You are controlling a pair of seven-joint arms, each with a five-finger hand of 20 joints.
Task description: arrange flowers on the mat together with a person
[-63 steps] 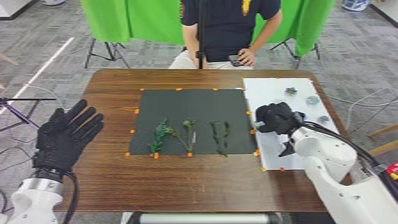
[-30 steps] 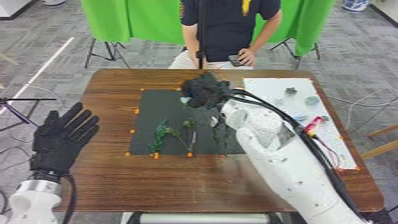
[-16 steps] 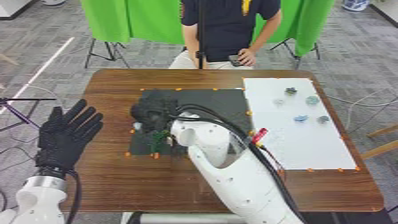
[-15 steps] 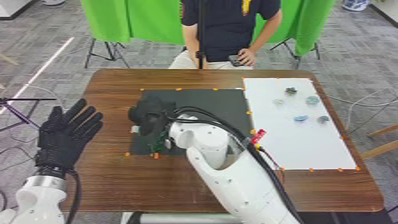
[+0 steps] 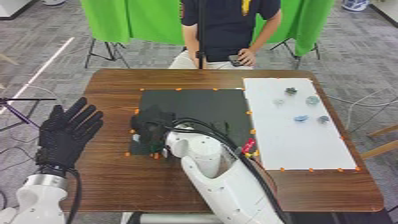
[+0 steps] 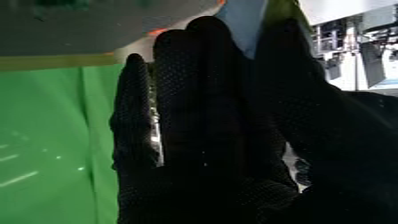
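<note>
Since the earliest head view, the right robot hand (image 5: 153, 121) has crossed from the white sheet (image 5: 305, 147) to the left part of the dark mat (image 5: 204, 102). Over the last half second it has shifted slightly nearer the mat's near edge. The five small flower heads (image 5: 301, 119) on the sheet, right of the mat, lie as they did half a second ago. The left robot hand (image 5: 62, 134) has stayed left of the mat, its fingers extended and a little spread.

The right robot hand is clamped on a pale bluish flower head (image 5: 136, 137), pinched between fingertips and thumb, above the mat's left edge. A trace of green foliage (image 5: 157, 148) shows by the hand, near the mat's near edge; the rest there is hidden.

The mat lies on a brown wooden surface (image 5: 133, 187), with orange markers along the borders of mat and sheet. Beyond the mat, past the surface, green cloth (image 5: 129, 22) hangs above grey carpet (image 5: 44, 55), with dark stands (image 5: 108, 55) at its foot. Farther off, beyond the mat and to its right, stands a blue-and-white pot (image 5: 356, 4); what it contains cannot be told.
</note>
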